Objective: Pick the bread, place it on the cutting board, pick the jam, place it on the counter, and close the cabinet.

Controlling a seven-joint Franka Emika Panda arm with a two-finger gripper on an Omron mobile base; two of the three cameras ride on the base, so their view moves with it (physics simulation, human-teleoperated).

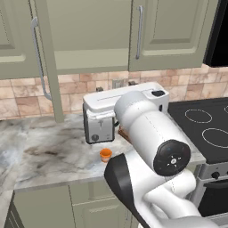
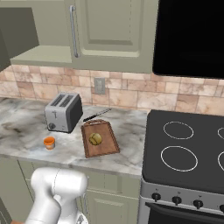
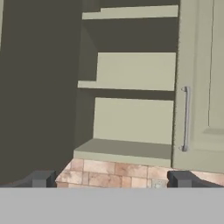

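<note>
The bread (image 2: 95,138) lies on the cutting board (image 2: 103,148), a reddish-brown board to the right of the toaster. The orange jam (image 2: 49,142) (image 1: 105,154) stands on the marbled counter (image 2: 26,127) in front of the toaster. The cabinet (image 3: 131,70) has its left door (image 1: 49,62) swung open, baring empty shelves, and its right door (image 3: 201,87) is shut. In the hand view my gripper (image 3: 112,179) is open with nothing between its fingers, facing the open shelves from below and in front.
A silver toaster (image 2: 64,112) stands at the back of the counter, with a dark knife (image 2: 96,115) beside it. A black stove top (image 2: 188,148) lies to the right. My own white arm (image 1: 151,138) hides most of the board in the left base view.
</note>
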